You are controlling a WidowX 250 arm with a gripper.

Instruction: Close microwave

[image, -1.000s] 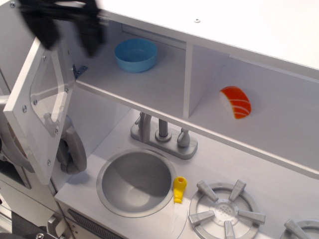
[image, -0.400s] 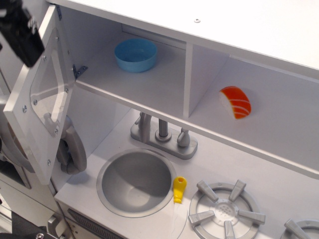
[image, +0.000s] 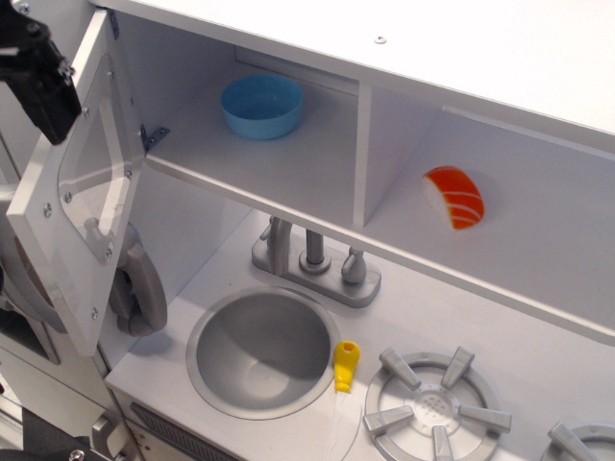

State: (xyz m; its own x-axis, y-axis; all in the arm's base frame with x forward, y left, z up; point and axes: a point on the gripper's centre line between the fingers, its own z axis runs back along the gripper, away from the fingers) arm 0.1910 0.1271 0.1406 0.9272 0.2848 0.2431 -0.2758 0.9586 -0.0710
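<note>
Change: a second ago the black gripper [image: 38, 82] hung in front of the top of the open compartment; it now sits at the far upper left, outside the swung-out door, little shifted from 0.4 s ago; door, bowl and sushi lie as before
Microwave [image: 259, 144]: white compartment at upper left, front open, floor bare apart from the bowl
Door [image: 77, 202]: white, swung wide to the left on its hinge, inner face with the clear window toward the camera, edge standing well away from the compartment
Sink [image: 261, 351]: round grey basin below the microwave, with a grey faucet [image: 312, 259] just behind it
Burner [image: 432, 408]: grey spoked ring at lower right of the counter
Gripper: dark and partly cut off by the frame edge, beside the door's upper outer corner; whether its fingers are spread or together cannot be told
Bowl [image: 262, 104]: blue, upright, at the back of the microwave floor
Sushi piece [image: 455, 197]: orange and white, in the doorless compartment to the right
Yellow piece [image: 346, 365]: small, on the sink's right rim
</note>
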